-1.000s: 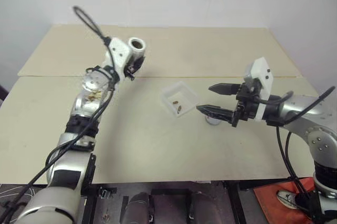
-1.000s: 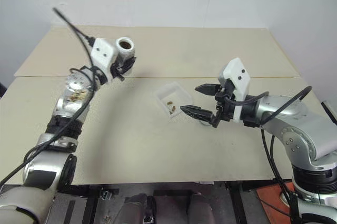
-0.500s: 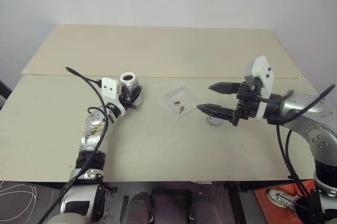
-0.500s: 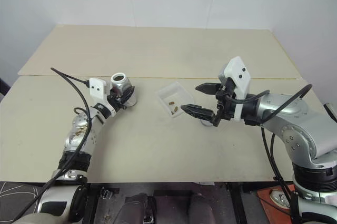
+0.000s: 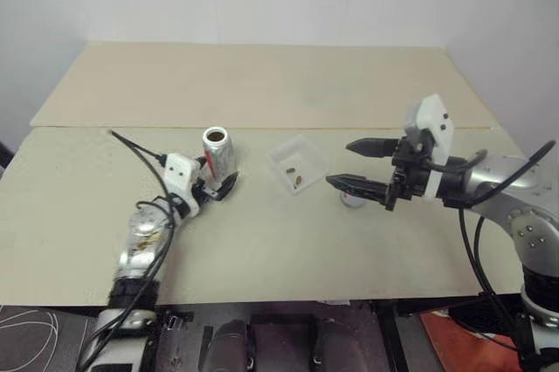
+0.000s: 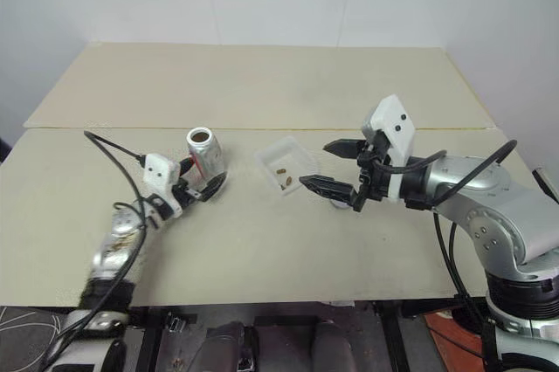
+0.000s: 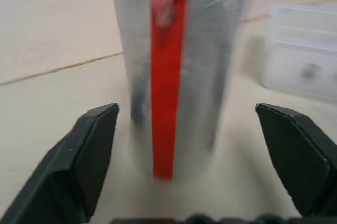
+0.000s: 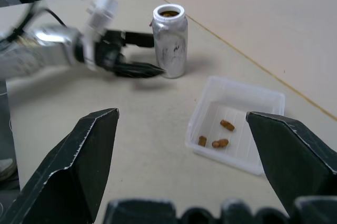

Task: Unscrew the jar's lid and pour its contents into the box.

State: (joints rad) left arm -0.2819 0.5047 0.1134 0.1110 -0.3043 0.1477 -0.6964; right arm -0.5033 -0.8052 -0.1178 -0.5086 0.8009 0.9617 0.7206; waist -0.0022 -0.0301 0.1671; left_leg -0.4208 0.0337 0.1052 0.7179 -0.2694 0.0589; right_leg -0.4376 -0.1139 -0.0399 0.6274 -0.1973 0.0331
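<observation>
While brown nuggets (image 8: 220,133) dot the clear box (image 8: 263,102), the silvery cylindrical jar (image 5: 217,151) stands upright.

Silvery jar (image 5: 217,150) upright on the desk (image 5: 262,241), mouth open, red stripe down its side, clear box (image 5: 297,165) near it holding three brown pieces (image 8: 217,134), grey lid (image 5: 353,200) flat beyond the box

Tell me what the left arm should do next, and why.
Probably draw the left gripper straight back from the jar. The jar stands upright on the table with its mouth open, the jaws spread wide on either side of it, and brown pieces already lie in the box, so pouring looks done.
</observation>
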